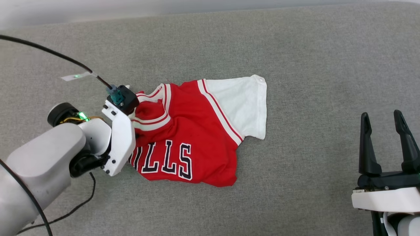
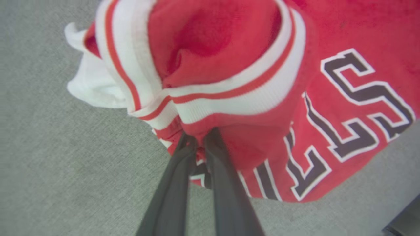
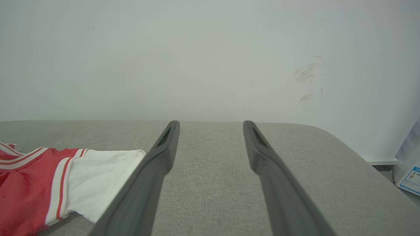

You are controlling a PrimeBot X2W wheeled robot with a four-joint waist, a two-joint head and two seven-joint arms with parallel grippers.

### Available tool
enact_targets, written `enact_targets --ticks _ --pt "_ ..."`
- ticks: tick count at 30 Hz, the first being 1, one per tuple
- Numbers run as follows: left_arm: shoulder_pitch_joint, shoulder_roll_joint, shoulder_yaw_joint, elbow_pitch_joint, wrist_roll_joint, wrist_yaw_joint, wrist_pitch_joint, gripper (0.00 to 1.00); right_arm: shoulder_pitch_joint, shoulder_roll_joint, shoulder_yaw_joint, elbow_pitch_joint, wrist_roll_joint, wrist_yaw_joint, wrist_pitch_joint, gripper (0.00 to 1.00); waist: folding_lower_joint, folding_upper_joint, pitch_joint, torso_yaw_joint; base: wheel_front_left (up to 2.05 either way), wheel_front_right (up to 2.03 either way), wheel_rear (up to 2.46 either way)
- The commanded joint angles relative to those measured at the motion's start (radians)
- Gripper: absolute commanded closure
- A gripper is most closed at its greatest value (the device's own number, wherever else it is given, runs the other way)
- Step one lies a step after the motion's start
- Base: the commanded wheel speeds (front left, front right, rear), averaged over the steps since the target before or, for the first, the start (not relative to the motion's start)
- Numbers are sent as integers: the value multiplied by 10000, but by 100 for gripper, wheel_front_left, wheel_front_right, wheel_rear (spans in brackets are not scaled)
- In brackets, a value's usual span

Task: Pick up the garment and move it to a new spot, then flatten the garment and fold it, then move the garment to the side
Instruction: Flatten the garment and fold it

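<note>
The garment, a red jersey T-shirt with a white sleeve and black white-outlined letters, lies crumpled on the grey surface at centre left. My left arm's white wrist leans over its left edge by the striped collar and hides the fingers. In the left wrist view my left gripper is shut on a fold of red cloth just under the collar trim of the garment. My right gripper stands open at the lower right, well clear of the shirt. Between the tips of my right gripper is nothing; the garment lies to its left.
The grey fabric surface stretches wide to the right and behind the shirt, ending at a pale wall. Black cables run across the left side. Past the surface's rounded right edge stands a white item with a blue label.
</note>
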State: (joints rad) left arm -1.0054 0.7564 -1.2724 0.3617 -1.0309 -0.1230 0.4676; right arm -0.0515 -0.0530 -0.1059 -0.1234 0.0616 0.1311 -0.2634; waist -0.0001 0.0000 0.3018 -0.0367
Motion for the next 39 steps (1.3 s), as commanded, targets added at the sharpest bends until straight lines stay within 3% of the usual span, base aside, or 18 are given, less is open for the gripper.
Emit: enact_targets --ticks 1,11,19,27,32,39 --pt "-15 -20 31 54 35 -10 -63 0 -23 0 -27 28 -15 -7 -19 0 1 0 -46 21 0 0 0" --pt "-1652 398 916 -470 254 -35 -682 0 105 28 -82 28 71 -7 -19 0 1 0 -488 120 0 0 0" --pt "-3270 -358 1152 -612 587 -8 -211 0 -281 39 166 -170 76 -7 -19 0 1 0 -92 -251 0 0 0" --pt "-3789 -1294 175 -139 187 -56 2121 0 -680 39 338 -291 141 -7 -19 0 1 0 735 -830 0 0 0" --pt "-3525 -1299 -58 -112 154 -56 3413 0 -963 40 402 -340 197 -7 -19 0 1 0 1257 -1149 0 0 0" --pt "-2598 -1108 -113 -596 1049 -58 5190 0 -1264 40 493 -390 244 -7 -19 0 1 0 1851 -1336 0 0 0"
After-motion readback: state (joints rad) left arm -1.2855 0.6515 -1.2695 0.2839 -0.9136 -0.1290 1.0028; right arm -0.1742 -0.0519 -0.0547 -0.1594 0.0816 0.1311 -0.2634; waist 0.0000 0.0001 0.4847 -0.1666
